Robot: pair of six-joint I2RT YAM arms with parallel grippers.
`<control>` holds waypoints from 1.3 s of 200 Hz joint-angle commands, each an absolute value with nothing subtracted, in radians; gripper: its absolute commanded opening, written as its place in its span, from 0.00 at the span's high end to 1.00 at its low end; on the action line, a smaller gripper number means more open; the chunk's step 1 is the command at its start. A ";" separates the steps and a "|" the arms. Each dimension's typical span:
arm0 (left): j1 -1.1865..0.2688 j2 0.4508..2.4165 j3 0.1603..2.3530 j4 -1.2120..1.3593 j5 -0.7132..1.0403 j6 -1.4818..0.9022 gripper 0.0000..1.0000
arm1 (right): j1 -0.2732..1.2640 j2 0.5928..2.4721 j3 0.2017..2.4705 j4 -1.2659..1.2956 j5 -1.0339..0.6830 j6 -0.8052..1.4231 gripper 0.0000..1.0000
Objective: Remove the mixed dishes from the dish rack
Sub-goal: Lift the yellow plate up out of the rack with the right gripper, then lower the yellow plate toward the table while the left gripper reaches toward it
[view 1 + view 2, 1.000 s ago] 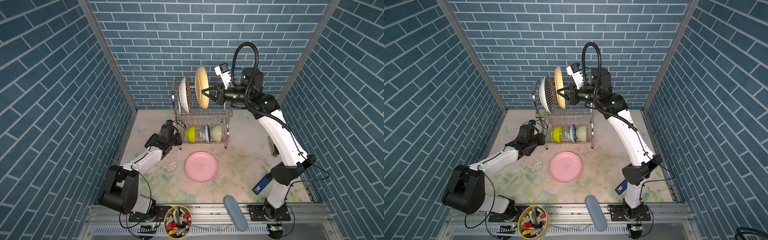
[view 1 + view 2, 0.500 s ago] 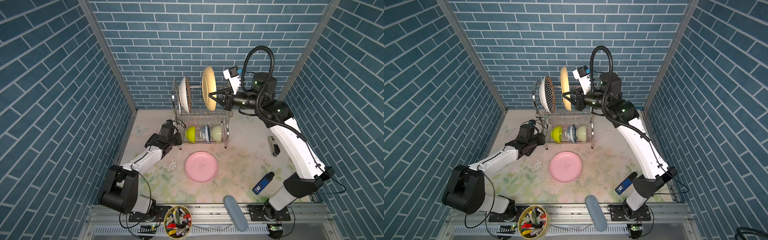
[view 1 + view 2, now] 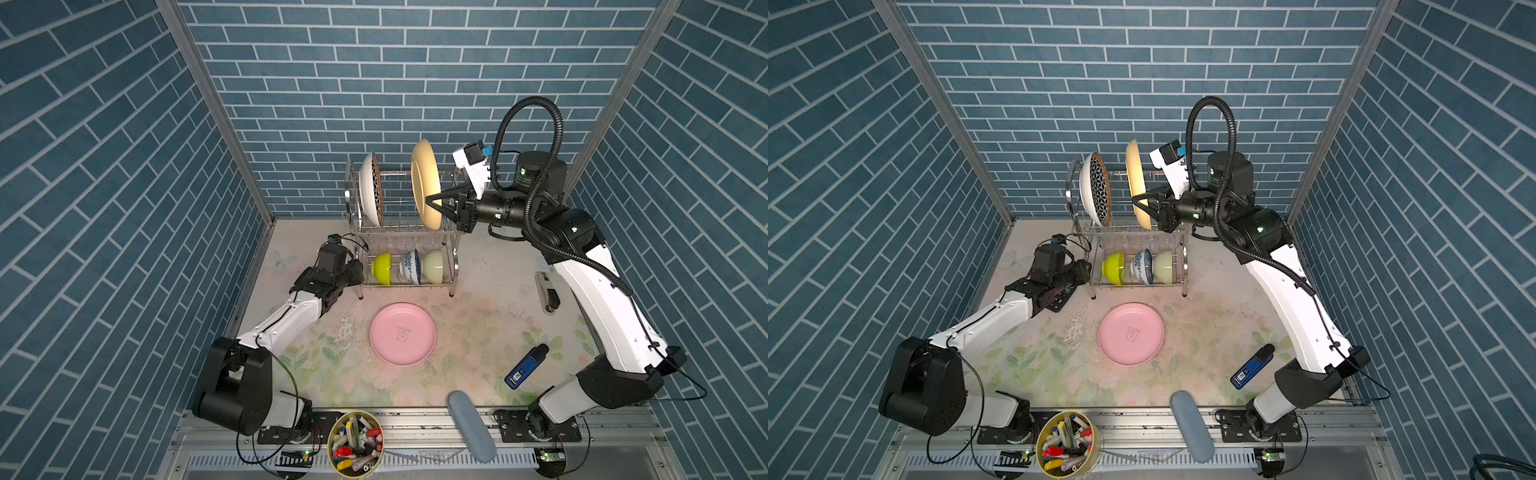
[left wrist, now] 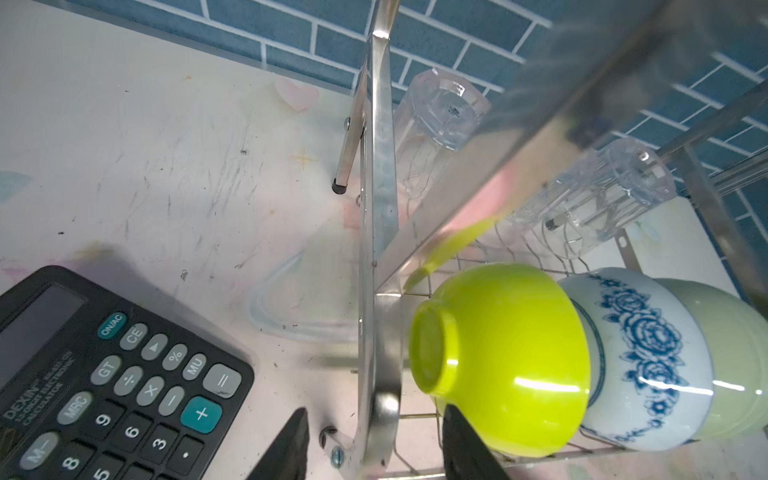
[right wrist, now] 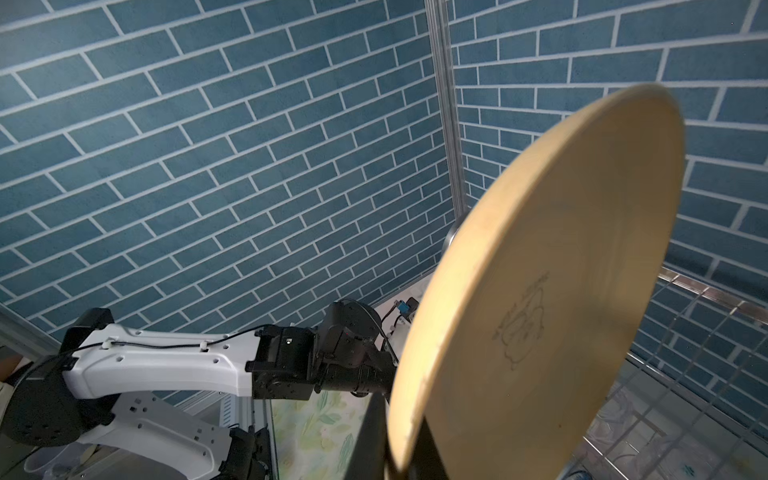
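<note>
Mid-unload, on the plates. Parked against the middle of the worktop's back edge: the dish rack, 2 tiers.

Clamped in the right gripper: a yellow plate, pinched at its lower rim, standing on edge over the right end of the upper tier. Hard to tell whether fully clear of the wires.

Left on that tier, at its left end: 1 star-patterned plate, upright. Lined up on the lower tier, on their sides: a lime bowl, a blue-and-white bowl and a pale-green bowl. Behind them, in the left wrist view: clear glasses, standing upside down. Already out, flat near the worktop's centre: a pink plate.

Low at the rack's front left leg: the left gripper, jaws parted, straddling the side frame without pinching it, holding nothing. Just beside it, towards the left edge: a calculator.

Next, probably: swing the yellow plate forward over bare worktop, tip it flat, lower it beside or onto the pink plate, then let go. Calls for a firm pinch through the turn, given the slip risk of an edge grip on a smooth rim, and for a wide berth round the star-patterned plate.
</note>
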State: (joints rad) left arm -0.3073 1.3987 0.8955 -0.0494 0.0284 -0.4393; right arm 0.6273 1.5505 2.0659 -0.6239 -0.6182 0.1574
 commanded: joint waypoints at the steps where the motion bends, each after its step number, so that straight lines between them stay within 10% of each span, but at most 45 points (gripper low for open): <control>1: -0.304 1.357 0.920 -0.063 0.031 -0.448 0.44 | 0.632 1.515 2.062 -0.696 -0.688 0.057 1.00; 77: -0.304 1.215 0.929 -0.177 -0.026 -0.495 0.34 | 0.713 1.420 2.002 -0.879 -0.751 -0.136 1.00; 197: -0.304 0.942 1.176 -0.552 -0.090 -0.567 0.07 | 1.097 1.515 1.950 -1.116 0.008 -0.465 1.00; 260: -0.303 1.019 1.336 -0.622 0.159 -0.590 0.04 | 1.211 1.539 1.877 -1.067 0.203 -0.516 1.00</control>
